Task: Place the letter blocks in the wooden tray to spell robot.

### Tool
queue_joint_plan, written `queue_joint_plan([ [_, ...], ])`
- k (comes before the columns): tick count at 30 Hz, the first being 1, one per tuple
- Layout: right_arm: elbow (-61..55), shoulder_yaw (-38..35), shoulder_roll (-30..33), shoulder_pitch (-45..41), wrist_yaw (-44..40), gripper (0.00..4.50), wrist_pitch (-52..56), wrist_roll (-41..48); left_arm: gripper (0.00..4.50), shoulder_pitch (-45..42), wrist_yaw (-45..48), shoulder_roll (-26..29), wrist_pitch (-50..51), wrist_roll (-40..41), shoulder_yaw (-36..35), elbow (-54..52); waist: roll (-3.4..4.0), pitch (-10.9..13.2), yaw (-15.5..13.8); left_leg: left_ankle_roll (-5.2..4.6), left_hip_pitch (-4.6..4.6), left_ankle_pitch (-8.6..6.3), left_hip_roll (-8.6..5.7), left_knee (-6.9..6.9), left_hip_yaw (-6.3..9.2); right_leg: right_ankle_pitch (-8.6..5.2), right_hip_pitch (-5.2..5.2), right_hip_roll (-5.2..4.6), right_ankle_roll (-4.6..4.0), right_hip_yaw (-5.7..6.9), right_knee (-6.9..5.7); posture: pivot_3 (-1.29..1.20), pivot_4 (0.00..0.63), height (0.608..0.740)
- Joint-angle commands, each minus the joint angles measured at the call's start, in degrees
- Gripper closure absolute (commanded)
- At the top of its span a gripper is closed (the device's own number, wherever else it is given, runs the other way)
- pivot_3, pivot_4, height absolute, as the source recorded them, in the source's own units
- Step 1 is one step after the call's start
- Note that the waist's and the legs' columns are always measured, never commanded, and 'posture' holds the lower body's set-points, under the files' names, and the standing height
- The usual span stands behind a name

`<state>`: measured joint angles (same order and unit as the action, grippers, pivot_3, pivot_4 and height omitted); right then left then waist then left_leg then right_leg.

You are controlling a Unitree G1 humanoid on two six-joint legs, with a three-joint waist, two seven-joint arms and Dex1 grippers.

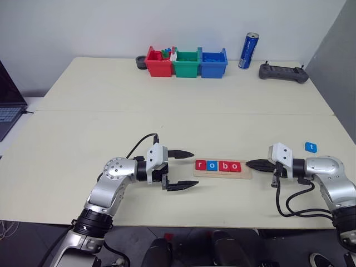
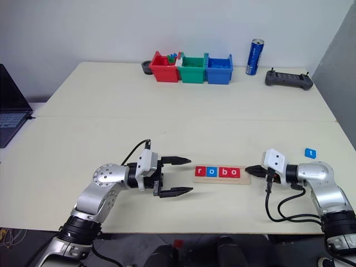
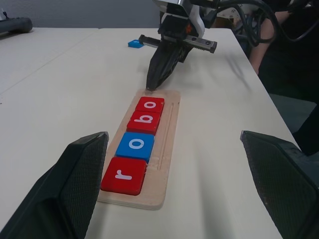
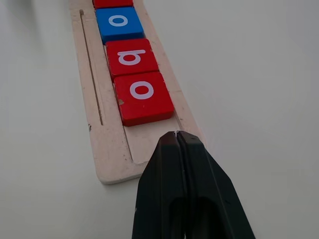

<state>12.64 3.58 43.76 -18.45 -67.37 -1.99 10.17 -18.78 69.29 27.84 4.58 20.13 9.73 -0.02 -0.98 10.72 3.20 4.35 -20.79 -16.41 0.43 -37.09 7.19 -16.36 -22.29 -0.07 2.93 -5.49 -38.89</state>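
At the tray's right end, my right gripper (image 1: 248, 164) sat pinched fully shut with nothing between its fingers, its tip at the edge of the wooden tray (image 1: 248, 176), right by the one bare slot. Four letter blocks were already seated in the groove: the red r (image 1: 201, 164), the blue o (image 1: 211, 165), the red b (image 1: 223, 166) and the red o (image 1: 235, 166), reading left to right along the tray. That long axis ran straight across in front of me, from my left gripper toward my right, and the vacant place lay at the right-hand end, just under my closed fingertips.

The piece still missing was the blue t block (image 1: 310, 147), and it lay flat on the table (image 1: 167, 122) beyond and to the right of my right wrist, behind the gripper rather than ahead of it. So the fingers pointed left at the tray while the tile lay the opposite way, out past the forearm. My right arm was plainly the nearer one.

My left gripper (image 1: 189, 169) hung with its fingers spread wide and empty, just off the tray's left end beside the r, well apart from the t.

By my reckoning, the right hand needed to back off, swing outward, spread its fingers and take that t.
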Motion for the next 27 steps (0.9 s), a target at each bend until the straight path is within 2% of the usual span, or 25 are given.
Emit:
queue_joint_plan([
  [1, -0.84, 0.39, -0.6, -0.88, -0.05, 4.46, -0.8, -0.27, 0.0, -0.79, -0.24, 0.2, -0.52, 0.45, -0.73, -1.43, 0.0, 0.0, -0.02, 0.0, 0.0, 0.0, 0.0, 0.0, 0.01, 0.0, 0.0, 0.0, 0.0, 0.01, 0.0, 0.0, 0.15, 0.74],
  [27, -2.59, 2.64, -2.54, -2.51, -1.34, 4.46, 1.32, -0.19, 0.0, -1.49, -0.55, -0.14, -0.79, 0.29, -0.71, -0.76, 0.0, 0.0, 0.02, 0.0, -0.01, 0.0, 0.0, -0.01, 0.02, 0.0, 0.0, 0.0, 0.0, 0.01, -0.01, 0.0, 0.15, 0.74],
])
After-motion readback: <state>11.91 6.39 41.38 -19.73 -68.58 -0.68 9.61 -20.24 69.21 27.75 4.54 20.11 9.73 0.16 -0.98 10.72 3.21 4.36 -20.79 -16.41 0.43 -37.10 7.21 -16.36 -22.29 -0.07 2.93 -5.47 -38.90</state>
